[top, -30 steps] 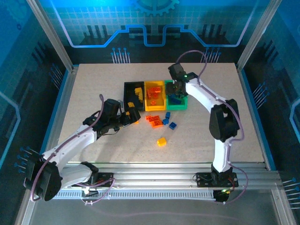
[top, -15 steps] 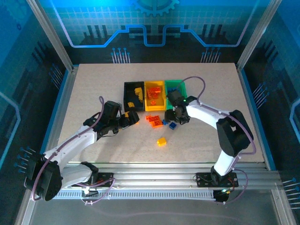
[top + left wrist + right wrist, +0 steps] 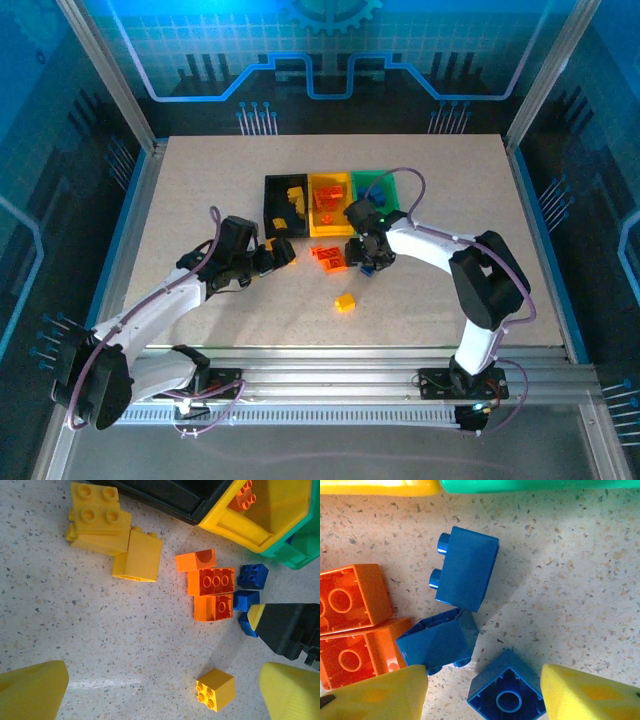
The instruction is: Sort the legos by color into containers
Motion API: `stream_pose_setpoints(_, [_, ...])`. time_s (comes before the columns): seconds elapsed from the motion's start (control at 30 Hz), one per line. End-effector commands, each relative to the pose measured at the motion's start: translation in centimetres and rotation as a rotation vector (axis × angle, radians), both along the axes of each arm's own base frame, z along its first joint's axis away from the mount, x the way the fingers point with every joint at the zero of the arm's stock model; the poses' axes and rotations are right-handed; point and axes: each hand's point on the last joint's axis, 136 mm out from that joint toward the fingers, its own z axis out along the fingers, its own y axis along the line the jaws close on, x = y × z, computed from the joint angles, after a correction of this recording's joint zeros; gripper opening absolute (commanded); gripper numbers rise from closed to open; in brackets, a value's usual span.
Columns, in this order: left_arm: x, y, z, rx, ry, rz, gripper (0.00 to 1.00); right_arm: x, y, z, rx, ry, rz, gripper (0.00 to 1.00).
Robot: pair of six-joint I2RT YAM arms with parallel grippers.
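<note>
The black point(image 3: 285, 202), yellow point(image 3: 330, 205) and green point(image 3: 372, 188) containers stand joined in a row. Loose legos lie in front of them: orange ones point(image 3: 328, 257), blue ones point(image 3: 366, 268) and a yellow cube point(image 3: 345, 301). My right gripper point(image 3: 367, 260) is low over the blue ones. It is open, its yellow fingers point(image 3: 590, 695) straddling an upside-down blue brick point(image 3: 507, 692), with two more blue bricks point(image 3: 465, 567) just beyond. My left gripper point(image 3: 162, 700) is open above bare table, near the yellow cube point(image 3: 215, 689). Yellow bricks point(image 3: 100, 520) lie ahead of it.
Orange bricks point(image 3: 210, 582) lie close against the blue ones point(image 3: 252, 576), right beside my right gripper's finger point(image 3: 256, 616). The bins' front walls point(image 3: 520, 485) are just beyond the blue bricks. Open table stretches to the left, right and front of the pile.
My right arm has swung from over the green bin down to the loose blue bricks in front of it. The left arm has hardly moved.
</note>
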Motion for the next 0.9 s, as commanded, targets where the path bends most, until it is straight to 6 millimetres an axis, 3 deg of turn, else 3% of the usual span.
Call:
stream_pose_setpoints(0.0, [-0.5, 0.6, -0.6, 0.003, 0.026, 0.017, 0.99, -1.2, -2.1, -2.3, -0.108, 0.055, -0.018, 0.66])
stream_pose_setpoints(0.23, [-0.3, 0.5, -0.7, -0.002, 0.034, 0.017, 0.99, -1.6, -1.7, -1.1, -0.038, 0.006, 0.002, 0.7])
stream_pose_setpoints(0.47, [-0.1, 0.2, -0.8, -0.015, 0.042, 0.011, 0.99, -1.1, -0.7, 1.6, 0.079, -0.116, 0.06, 0.79])
stream_pose_setpoints(0.6, [0.1, 0.1, -0.9, -0.02, 0.047, 0.012, 0.99, -1.2, -0.5, 0.4, 0.063, -0.069, 0.066, 0.79])
stream_pose_setpoints(0.87, [-0.1, 0.5, -1.4, -0.014, 0.06, 0.02, 0.99, -1.1, -1.1, -2.6, -0.002, 0.002, 0.036, 0.64])
